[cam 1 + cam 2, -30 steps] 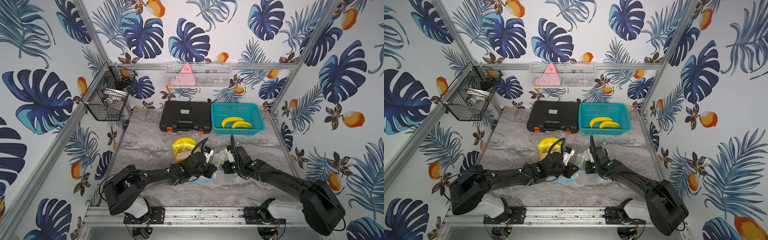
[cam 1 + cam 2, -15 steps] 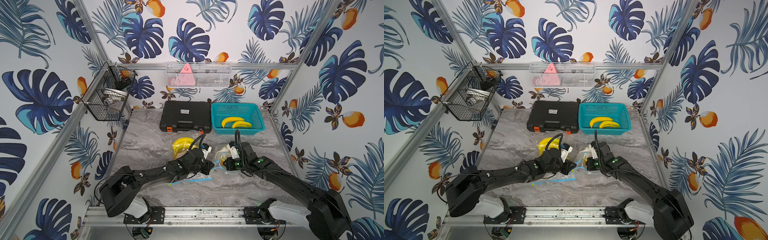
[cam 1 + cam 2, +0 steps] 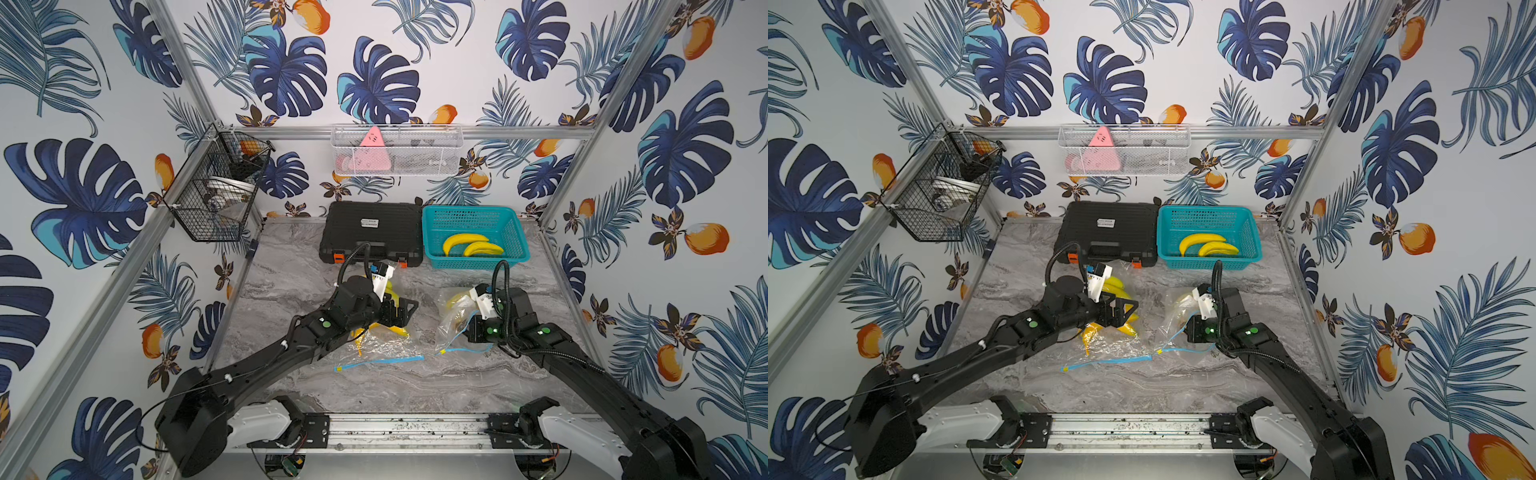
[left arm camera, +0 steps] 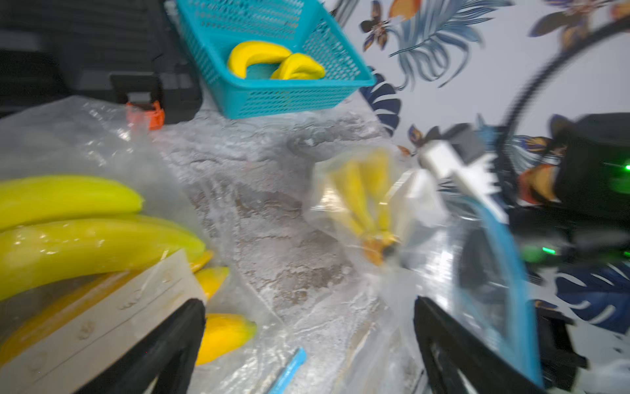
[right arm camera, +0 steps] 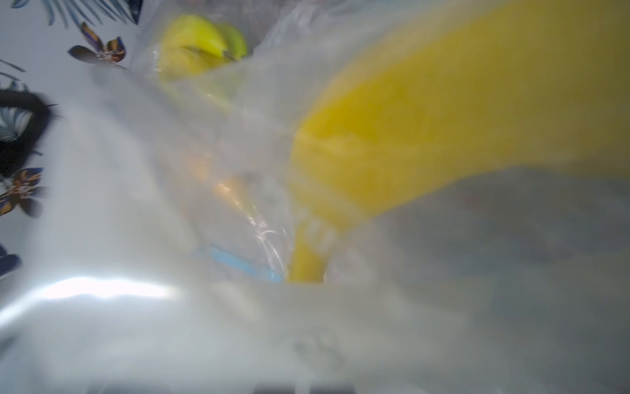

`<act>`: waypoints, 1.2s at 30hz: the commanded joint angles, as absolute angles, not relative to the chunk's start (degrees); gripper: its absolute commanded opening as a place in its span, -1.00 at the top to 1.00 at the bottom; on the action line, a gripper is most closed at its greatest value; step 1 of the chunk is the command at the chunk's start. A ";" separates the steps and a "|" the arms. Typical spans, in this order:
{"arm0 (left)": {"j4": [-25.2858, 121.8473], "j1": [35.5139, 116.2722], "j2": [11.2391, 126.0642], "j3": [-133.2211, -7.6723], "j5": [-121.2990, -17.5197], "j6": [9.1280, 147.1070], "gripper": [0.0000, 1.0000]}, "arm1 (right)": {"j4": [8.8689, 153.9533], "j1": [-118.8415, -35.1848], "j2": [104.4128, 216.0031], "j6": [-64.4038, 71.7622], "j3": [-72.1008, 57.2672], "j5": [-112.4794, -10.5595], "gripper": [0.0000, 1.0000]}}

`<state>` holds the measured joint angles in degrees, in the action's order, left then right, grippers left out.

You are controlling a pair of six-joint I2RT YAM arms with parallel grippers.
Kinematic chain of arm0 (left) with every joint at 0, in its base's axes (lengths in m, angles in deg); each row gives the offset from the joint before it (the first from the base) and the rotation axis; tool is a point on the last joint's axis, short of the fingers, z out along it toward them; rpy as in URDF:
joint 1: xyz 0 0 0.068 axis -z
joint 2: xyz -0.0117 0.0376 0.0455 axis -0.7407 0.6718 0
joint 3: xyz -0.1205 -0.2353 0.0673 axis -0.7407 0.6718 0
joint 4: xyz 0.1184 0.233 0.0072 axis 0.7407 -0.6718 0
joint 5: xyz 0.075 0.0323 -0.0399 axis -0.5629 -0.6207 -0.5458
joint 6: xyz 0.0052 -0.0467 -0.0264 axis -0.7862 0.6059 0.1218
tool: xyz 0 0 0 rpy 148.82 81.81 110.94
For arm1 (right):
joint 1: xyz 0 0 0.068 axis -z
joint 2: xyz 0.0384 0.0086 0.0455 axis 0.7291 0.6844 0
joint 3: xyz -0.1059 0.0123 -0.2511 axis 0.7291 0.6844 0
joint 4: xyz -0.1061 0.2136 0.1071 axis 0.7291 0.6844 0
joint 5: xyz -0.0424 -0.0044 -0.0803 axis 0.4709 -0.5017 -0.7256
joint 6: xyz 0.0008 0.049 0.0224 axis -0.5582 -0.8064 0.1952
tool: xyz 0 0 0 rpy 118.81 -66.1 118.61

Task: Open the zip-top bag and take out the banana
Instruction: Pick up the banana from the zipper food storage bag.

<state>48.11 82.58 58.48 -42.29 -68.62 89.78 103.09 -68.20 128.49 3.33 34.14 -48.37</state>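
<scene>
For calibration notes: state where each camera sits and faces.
Top views: high in front, looking down toward the back wall; left end effector and right end effector show.
Left wrist: behind the left end effector, facing the teal basket; its open fingers show.
Right wrist: close against the zip-top bag and banana; no own parts discernible.
Shared: top and left wrist views show the basket.

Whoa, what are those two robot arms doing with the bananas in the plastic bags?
They are trying to get bananas out of zip-top bags. The left arm has its jaws wide open, holding nothing, over the left bag with its bananas inside. The right arm has its jaws shut, apparently pinching the right bag, which also holds bananas. No banana has come out of either bag yet. Two loose bananas lie in the teal basket at the back.
</scene>
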 commanded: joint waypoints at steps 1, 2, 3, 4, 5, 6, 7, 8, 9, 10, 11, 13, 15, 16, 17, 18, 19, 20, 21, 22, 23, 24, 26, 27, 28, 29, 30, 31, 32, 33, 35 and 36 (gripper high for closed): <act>61.10 77.55 64.17 -40.12 -55.26 98.27 -0.93 | 98.27 -68.05 126.75 5.13 34.56 -38.90 0.91; 67.35 77.08 66.31 -39.07 -53.37 101.79 -0.92 | 97.37 -68.04 126.27 5.16 34.92 -37.11 0.91; 70.97 76.91 68.09 -39.03 -52.13 103.92 -0.91 | 96.57 -68.03 125.92 4.91 35.34 -36.18 0.91; 72.66 76.90 70.28 -39.93 -50.71 104.94 -0.88 | 96.09 -68.04 125.75 4.80 35.58 -35.09 0.90; 73.67 76.91 72.32 -40.85 -49.50 105.86 -0.85 | 95.80 -68.00 125.71 4.89 35.63 -34.67 0.90; 75.15 76.91 73.63 -41.06 -49.04 106.76 -0.84 | 95.43 -68.06 125.71 4.89 35.67 -33.81 0.90; 77.64 76.89 74.59 -40.59 -49.56 108.12 -0.84 | 95.15 -68.00 125.82 5.04 35.60 -32.58 0.90; 79.52 76.84 74.99 -40.22 -50.02 108.59 -0.84 | 95.15 -68.00 125.92 5.11 35.50 -31.93 0.90; 80.35 76.78 75.05 -40.08 -50.32 108.78 -0.84 | 95.30 -68.01 126.08 5.07 35.42 -31.69 0.90; 80.80 76.75 75.05 -40.36 -50.27 108.97 -0.82 | 95.80 -68.05 126.22 5.23 35.25 -32.16 0.90; 80.68 76.82 75.09 -40.73 -50.14 108.97 -0.81 | 95.56 -68.07 126.35 5.17 35.43 -32.24 0.90; 80.48 76.81 75.60 -41.61 -49.44 108.92 -0.74 | 94.36 -68.01 126.52 4.78 35.54 -31.42 0.90; 82.33 76.81 75.92 -41.23 -49.16 110.12 -0.65 | 94.60 -68.03 126.80 4.85 35.25 -31.82 0.90; 84.15 76.87 76.03 -40.70 -48.69 111.33 -0.62 | 95.05 -68.02 127.09 5.13 34.98 -32.64 0.90; 85.76 76.86 76.10 -40.22 -48.07 112.55 -0.61 | 95.32 -68.04 127.30 5.23 34.89 -33.28 0.90; 86.94 76.81 76.10 -39.60 -47.57 113.72 -0.62 | 95.25 -68.03 127.41 5.49 34.84 -33.83 0.90; 88.02 76.92 76.10 -38.95 -47.01 114.82 -0.64 | 94.93 -68.00 127.54 5.36 34.81 -34.49 0.90; 89.14 76.97 76.02 -38.19 -46.71 115.62 -0.66 | 94.38 -67.99 127.73 5.25 34.82 -34.58 0.90; 90.57 76.96 75.84 -37.23 -46.90 116.63 -0.67 | 94.03 -68.00 128.05 5.24 34.70 -34.67 0.90; 91.74 76.89 75.84 -36.62 -46.92 117.60 -0.67 | 93.71 -68.04 128.41 5.17 34.49 -34.59 0.90; 92.67 77.05 76.04 -36.29 -46.46 118.59 -0.68 | 93.53 -68.00 129.00 5.16 34.24 -34.58 0.90; 93.71 77.30 76.26 -36.05 -45.87 119.51 -0.69 | 93.37 -68.02 129.57 5.32 34.03 -34.41 0.90; 95.50 77.52 76.13 -35.50 -45.82 121.01 -0.71 | 93.63 -68.00 130.30 5.70 33.60 -34.73 0.90; 96.23 77.64 75.81 -35.11 -46.10 121.63 -0.72 | 93.71 -68.01 130.45 5.92 33.50 -34.96 0.90; 96.25 77.68 75.53 -35.09 -46.09 122.03 -0.73 | 93.80 -68.01 130.39 5.88 33.57 -35.24 0.90; 95.94 77.71 75.28 -35.12 -46.11 122.27 -0.72 | 93.94 -68.01 130.22 5.90 33.58 -35.52 0.90; 95.65 77.72 74.88 -35.05 -46.13 122.45 -0.72 | 94.10 -68.02 130.13 5.90 33.70 -35.88 0.90; 95.86 77.66 74.33 -34.76 -46.58 122.82 -0.72 | 94.54 -68.01 130.00 6.18 33.59 -36.30 0.90; 96.27 77.72 73.70 -34.36 -46.90 123.24 -0.73 | 95.13 -68.00 130.06 6.44 33.48 -36.80 0.90; 96.02 77.70 72.86 -34.25 -47.05 123.13 -0.73 | 95.51 -68.03 130.13 6.64 33.46 -37.03 0.90; 92.02 78.18 71.61 -35.07 -47.63 120.93 -0.73 | 94.84 -68.01 129.99 6.30 33.63 -36.71 0.90; 88.90 78.77 71.23 -35.77 -48.02 119.14 -0.73 | 93.91 -68.00 129.88 5.77 33.83 -36.38 0.90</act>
